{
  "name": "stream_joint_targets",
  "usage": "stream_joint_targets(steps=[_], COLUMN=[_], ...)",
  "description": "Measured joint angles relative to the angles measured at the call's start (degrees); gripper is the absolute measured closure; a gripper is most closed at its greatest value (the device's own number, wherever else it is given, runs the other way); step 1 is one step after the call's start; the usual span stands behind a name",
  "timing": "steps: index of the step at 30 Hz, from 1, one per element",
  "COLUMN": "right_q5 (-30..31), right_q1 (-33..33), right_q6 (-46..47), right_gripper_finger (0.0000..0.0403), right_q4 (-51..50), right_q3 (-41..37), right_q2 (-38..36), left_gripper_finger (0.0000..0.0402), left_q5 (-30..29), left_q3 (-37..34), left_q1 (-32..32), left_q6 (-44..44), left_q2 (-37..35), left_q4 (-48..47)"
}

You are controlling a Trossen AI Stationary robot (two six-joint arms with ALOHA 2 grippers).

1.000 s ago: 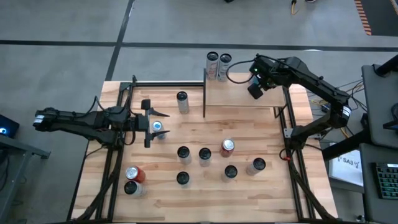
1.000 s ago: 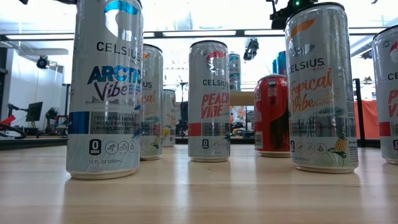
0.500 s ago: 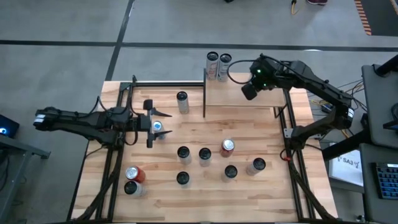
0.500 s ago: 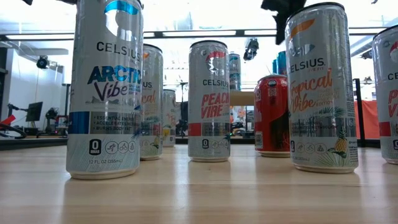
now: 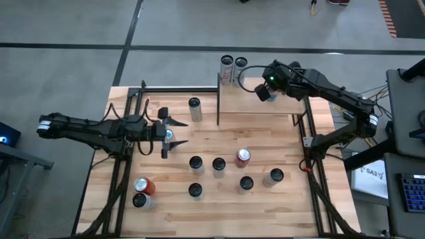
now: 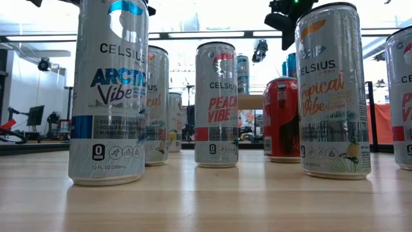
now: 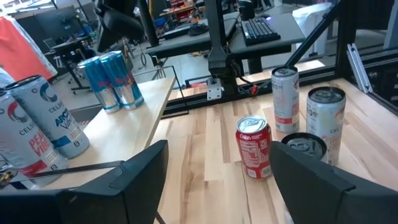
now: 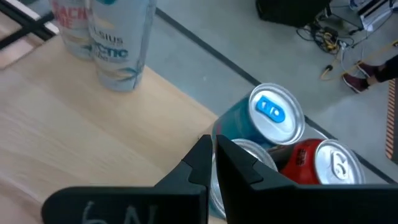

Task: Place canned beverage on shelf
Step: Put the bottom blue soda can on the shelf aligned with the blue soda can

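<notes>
A light-wood tabletop [image 5: 285, 206], seen from overhead, holds about a dozen slim drink cans, all standing upright with their long axes vertical and their tops facing the camera.

The can nearest the work is a can with a blue-marked top [image 5: 169, 134], on the left half of the tabletop, well apart from the shelf. The left end effector [image 5: 178, 132] reaches in from the left, and its two dark fingers are spread apart, one on each side of this can as seen from above. Part of the can is hidden by the end effector. From above it is not possible to tell whether the fingers are level with the can or over it. In the left wrist view nothing lies between the fingers, and a red can [image 7: 253, 148] stands further ahead.

The shelf [image 5: 246, 105], a small pale board with thin black posts, sits at the far edge of the tabletop, right of centre. Two silver cans [image 5: 233, 68] stand at its far left corner. The right end effector [image 5: 263, 92] is over the shelf's far right part with its fingers pressed together, holding nothing. It covers two blue cans [image 7: 115, 79] in the overhead view. They show clearly only in the wrist views.

In the low view the nearest cans block most of the scene behind them.
</notes>
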Motion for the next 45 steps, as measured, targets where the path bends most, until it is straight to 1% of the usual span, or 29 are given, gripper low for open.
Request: stream_joint_targets(steps=[7, 21, 31, 35, 43, 45], right_q5=[-0.02, -0.02, -0.59, -1.85, -2.18, -3.33], right_q1=[0.00, 0.00, -0.02, -0.02, -0.01, -0.02], right_q6=[0.02, 0.04, 2.20, 3.09, 4.47, 4.57], right_gripper_finger=[0.0390, 0.0390, 0.0390, 0.0390, 0.0390, 0.0390], right_q4=[-0.19, -0.18, -0.25, -0.39, -1.97, -1.99], right_q3=[-1.72, -1.76, -1.76, -1.76, -1.76, -1.76], right_q2=[0.00, 0.00, 0.00, 0.00, 0.00, 0.00], left_gripper_finger=[0.0139, 0.0139, 0.0139, 0.0139, 0.0139, 0.0139], left_q5=[0.00, 0.00, 0.00, 0.00, 0.00, 0.00], left_q3=[0.02, 0.10, 0.11, 0.11, 0.11, 0.11], left_q1=[0.00, 0.00, 0.00, 0.00, 0.00, 0.00], left_q6=[-0.17, 0.03, 0.03, 0.03, -0.06, -0.12], left_q2=[0.02, 0.02, 0.02, 0.02, 0.02, 0.02], left_q4=[-0.03, -0.03, -0.05, -0.05, -0.07, -0.09])
